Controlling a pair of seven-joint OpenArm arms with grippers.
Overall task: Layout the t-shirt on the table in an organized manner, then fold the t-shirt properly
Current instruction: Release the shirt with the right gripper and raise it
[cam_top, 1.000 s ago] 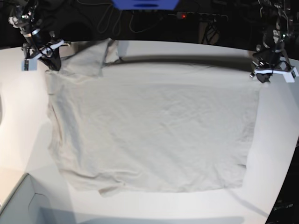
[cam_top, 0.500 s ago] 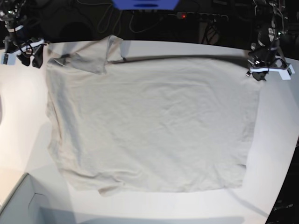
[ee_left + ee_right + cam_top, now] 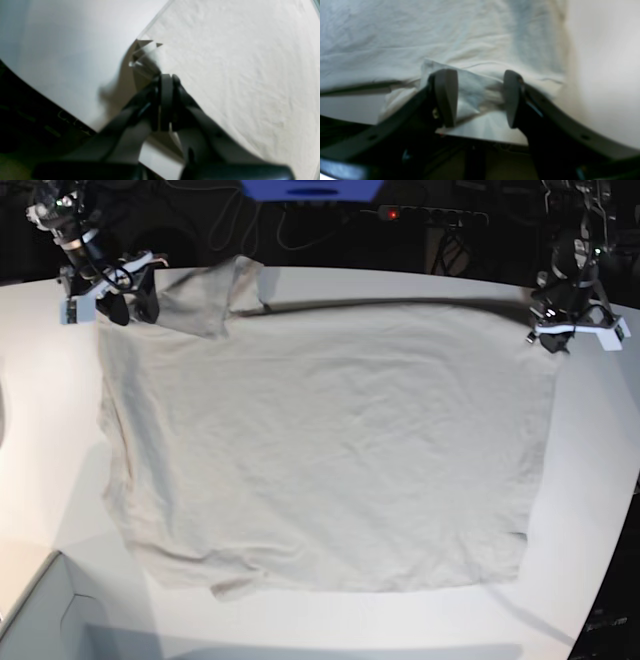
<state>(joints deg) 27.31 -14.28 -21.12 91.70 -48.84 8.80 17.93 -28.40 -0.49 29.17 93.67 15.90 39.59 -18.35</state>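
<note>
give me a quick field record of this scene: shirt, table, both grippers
shirt: t-shirt spread mostly flat, lightly wrinkled, one sleeve bunched at the far corner
table: white table under the shirt, bare around its edges
left gripper: left gripper shut, at the shirt's far corner; whether cloth is pinched cannot be told
right gripper: right gripper open, above the bunched sleeve
other: pale box corner at the near edge

Right gripper (image 3: 480, 100) jaws spread apart, dark fingers (image 3: 446, 97) either side of a bunched fold of t-shirt (image 3: 420, 37), blurry. Can't tell if the pads touch the cloth. Rest of the shirt spreads wrinkled ahead of the tips. Bare white table (image 3: 607, 75) right of the gripper.
</note>
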